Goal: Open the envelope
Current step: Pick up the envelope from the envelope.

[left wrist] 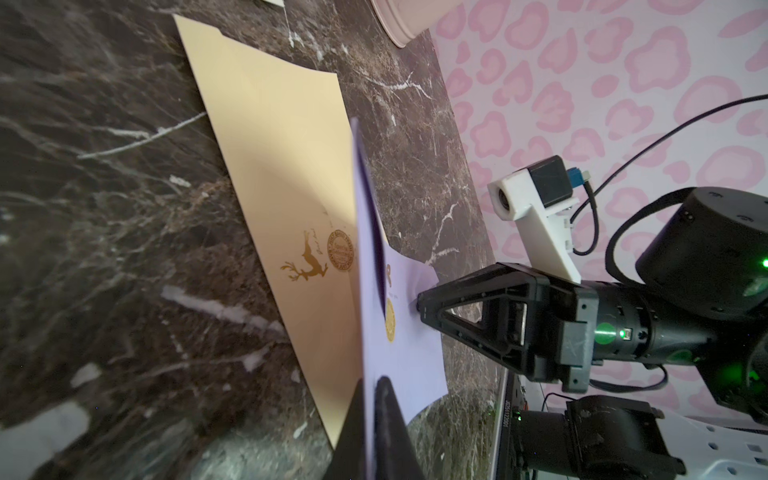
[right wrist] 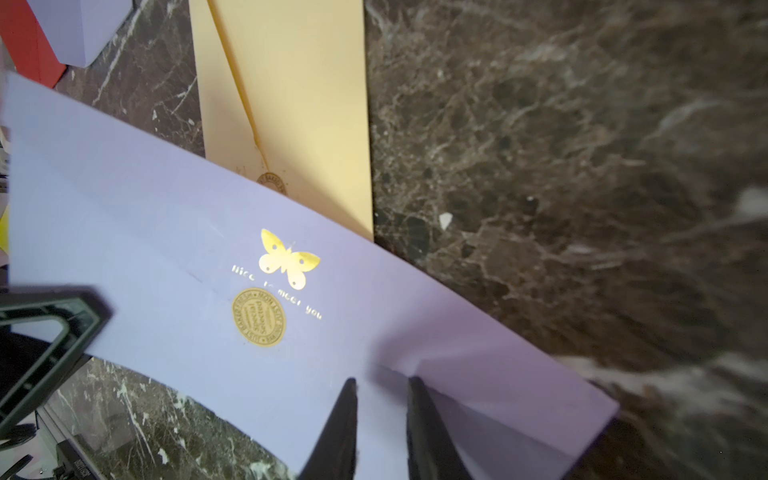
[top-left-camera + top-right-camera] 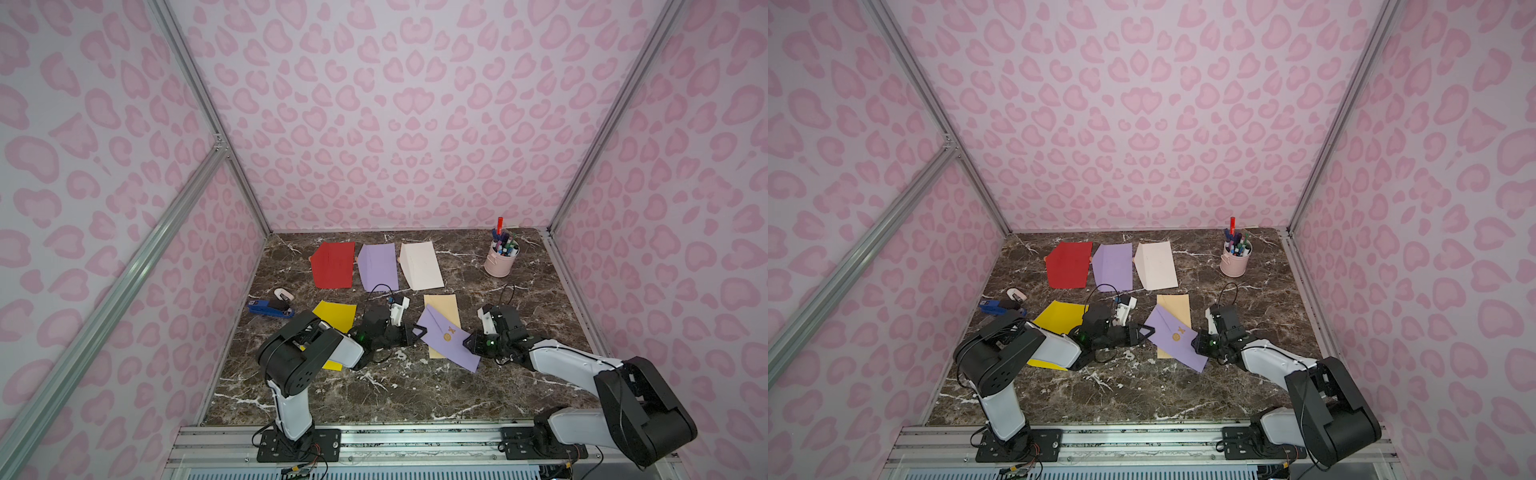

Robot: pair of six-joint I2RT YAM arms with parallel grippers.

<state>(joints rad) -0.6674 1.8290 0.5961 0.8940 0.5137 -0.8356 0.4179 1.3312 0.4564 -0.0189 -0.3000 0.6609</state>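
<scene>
A lilac envelope point(image 3: 440, 332) point(image 3: 1173, 336) with a gold butterfly point(image 2: 289, 262) and a round gold seal sticker point(image 2: 257, 318) hangs slanted between my two grippers, partly over a beige envelope point(image 3: 442, 307). My left gripper point(image 3: 419, 331) point(image 1: 368, 386) is shut on the lilac envelope's left edge, and the sheet shows edge-on between its fingers. My right gripper point(image 3: 469, 344) point(image 2: 380, 380) is at the envelope's right end. Its jaws stand a narrow gap apart, both in front of the paper's face with the tips against it. The flap lies shut under the seal.
Red point(image 3: 334, 266), lilac point(image 3: 378, 266) and cream point(image 3: 419, 266) envelopes lie in a row at the back. A yellow one point(image 3: 336, 316) lies partly under my left arm. A pink bucket of pens point(image 3: 500, 259) stands at the back right. A blue stapler point(image 3: 266, 309) lies at the left.
</scene>
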